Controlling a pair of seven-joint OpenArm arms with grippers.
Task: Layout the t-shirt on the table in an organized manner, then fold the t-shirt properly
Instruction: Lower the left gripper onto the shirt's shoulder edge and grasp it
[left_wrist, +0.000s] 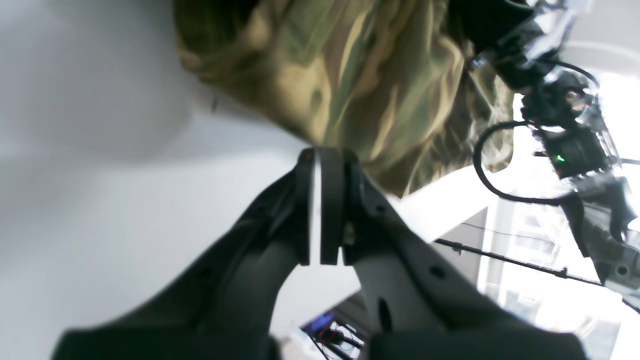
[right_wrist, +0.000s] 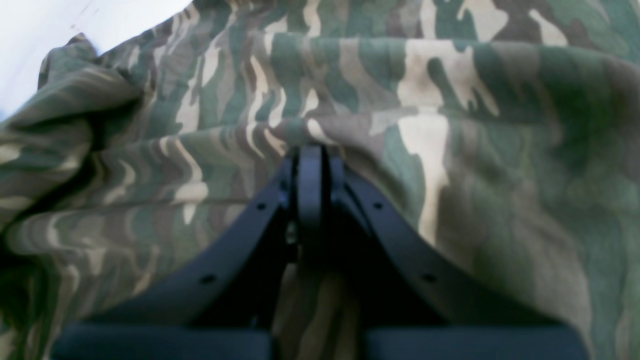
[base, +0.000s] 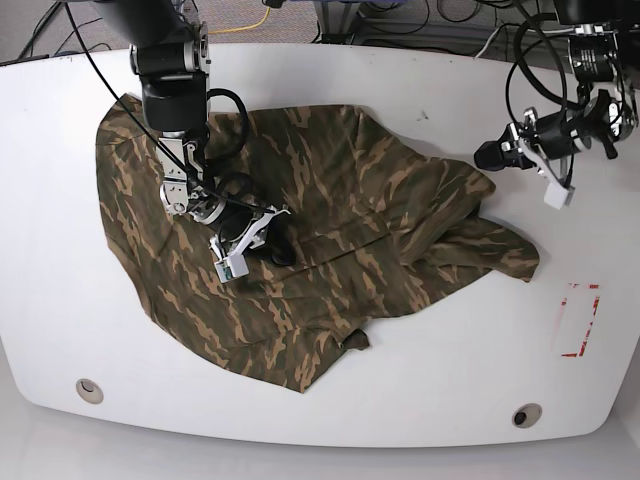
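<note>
Camouflage cloth covers the left and middle of the white worktop (base: 400, 90) in the base view: the t-shirt (base: 330, 200) lies spread but rumpled, reaching from near the left edge across past the centre, with one bunched tail trailing toward the right side. Its lower part runs down toward the front edge, ending between the two small round holes there.

My right gripper (base: 282, 250) is down on the shirt's left-centre part. From its own wrist camera the jaws are pressed together, tips set against a ridge of camouflage fabric (right_wrist: 450, 150); I cannot tell whether any cloth is pinched between them.

Further right, my left gripper (base: 484, 155) sits at the shirt's upper right edge, toward the back right part of the worktop. Its wrist camera shows my left gripper (left_wrist: 325, 155) clenched, the black pads meeting face to face, tips touching the hem of the t-shirt (left_wrist: 350, 75). Whether it has hold of the hem I cannot tell.

A small red rectangular outline (base: 580, 320) marks the worktop near the right edge, well apart from the shirt.
</note>
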